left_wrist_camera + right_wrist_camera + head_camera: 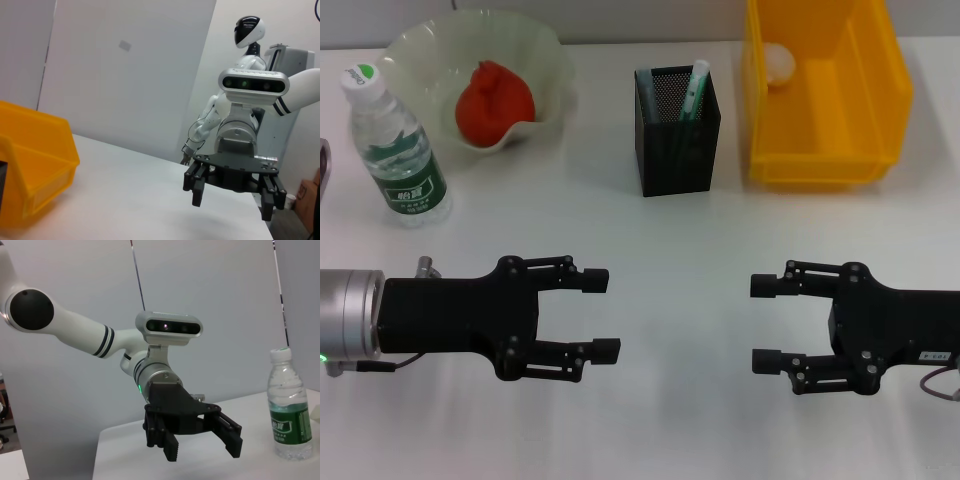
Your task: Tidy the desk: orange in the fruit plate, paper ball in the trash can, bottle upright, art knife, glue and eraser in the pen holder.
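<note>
The orange (493,102) lies in the pale green fruit plate (550,60) at the back left. Beside the plate the bottle (398,150) stands upright, also visible in the right wrist view (289,410). At the back centre is the black mesh pen holder (677,145), with a slim white and teal item (695,88) leaning out of it. I cannot tell art knife, glue or eraser apart inside. The white paper ball (778,62) rests in the yellow trash can (820,160). My left gripper (612,315) and right gripper (753,323) hover open and empty near the front, facing each other.
A grey object (323,165) pokes in at the left edge. The left wrist view shows the right gripper (230,200) and a corner of the yellow bin (35,170). The right wrist view shows the left gripper (202,450) above the white table.
</note>
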`<act>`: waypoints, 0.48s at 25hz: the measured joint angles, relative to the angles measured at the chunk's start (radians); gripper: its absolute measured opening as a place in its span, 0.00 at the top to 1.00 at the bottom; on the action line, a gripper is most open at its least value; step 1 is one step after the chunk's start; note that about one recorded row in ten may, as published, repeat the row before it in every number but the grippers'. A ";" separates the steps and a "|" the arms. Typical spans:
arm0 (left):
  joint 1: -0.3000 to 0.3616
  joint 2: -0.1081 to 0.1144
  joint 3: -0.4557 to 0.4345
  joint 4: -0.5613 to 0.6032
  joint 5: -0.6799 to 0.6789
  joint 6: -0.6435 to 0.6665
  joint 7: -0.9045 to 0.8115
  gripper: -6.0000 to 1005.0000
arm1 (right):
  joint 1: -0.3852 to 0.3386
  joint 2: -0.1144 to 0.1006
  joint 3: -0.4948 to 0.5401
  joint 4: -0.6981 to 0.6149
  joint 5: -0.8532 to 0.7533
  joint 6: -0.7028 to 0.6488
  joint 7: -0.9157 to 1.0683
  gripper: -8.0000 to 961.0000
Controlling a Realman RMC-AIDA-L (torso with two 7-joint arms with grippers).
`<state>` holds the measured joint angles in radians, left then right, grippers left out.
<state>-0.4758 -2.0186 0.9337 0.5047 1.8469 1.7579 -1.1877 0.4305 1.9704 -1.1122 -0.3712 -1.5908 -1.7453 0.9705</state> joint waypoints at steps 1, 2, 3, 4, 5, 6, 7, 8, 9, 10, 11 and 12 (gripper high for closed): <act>0.000 0.000 0.001 0.000 0.000 0.000 0.000 0.20 | 0.000 0.000 0.000 0.000 0.000 0.000 0.000 0.21; 0.000 0.000 0.001 0.000 0.000 0.000 0.000 0.20 | 0.001 0.001 0.000 0.000 0.000 0.000 0.000 0.21; 0.000 0.000 0.001 0.000 0.000 0.000 0.000 0.20 | 0.001 0.001 0.000 0.000 0.000 0.000 0.000 0.21; 0.001 0.000 0.001 0.000 0.000 0.000 0.000 0.20 | 0.001 0.002 0.000 0.000 0.000 0.000 0.000 0.21; 0.001 0.000 0.002 0.000 0.000 0.000 0.000 0.20 | 0.002 0.002 0.000 0.000 0.000 -0.001 0.000 0.21; 0.002 0.000 0.002 0.000 0.000 0.001 0.000 0.20 | 0.002 0.002 0.000 0.000 0.000 -0.001 0.000 0.21; 0.003 0.000 0.003 0.000 0.000 0.001 0.000 0.20 | 0.003 0.003 0.000 0.000 0.000 -0.002 0.000 0.21; 0.003 0.000 0.003 0.000 0.000 0.001 0.000 0.20 | 0.004 0.003 0.000 0.000 0.000 -0.002 0.000 0.21; 0.003 0.000 0.003 0.000 0.000 0.001 0.001 0.20 | 0.004 0.003 0.000 0.000 0.000 -0.002 0.000 0.21; 0.005 0.000 0.003 0.000 0.000 0.002 0.003 0.20 | 0.004 0.004 0.000 0.000 0.000 -0.001 0.000 0.21; 0.005 0.000 0.003 0.000 0.000 0.002 0.003 0.20 | 0.004 0.004 0.000 0.000 0.000 -0.001 0.000 0.21; 0.005 0.000 0.002 0.000 0.000 0.002 0.004 0.20 | 0.004 0.004 0.000 0.000 0.000 0.000 0.000 0.21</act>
<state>-0.4703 -2.0187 0.9361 0.5046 1.8469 1.7595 -1.1842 0.4345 1.9744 -1.1120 -0.3711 -1.5908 -1.7456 0.9710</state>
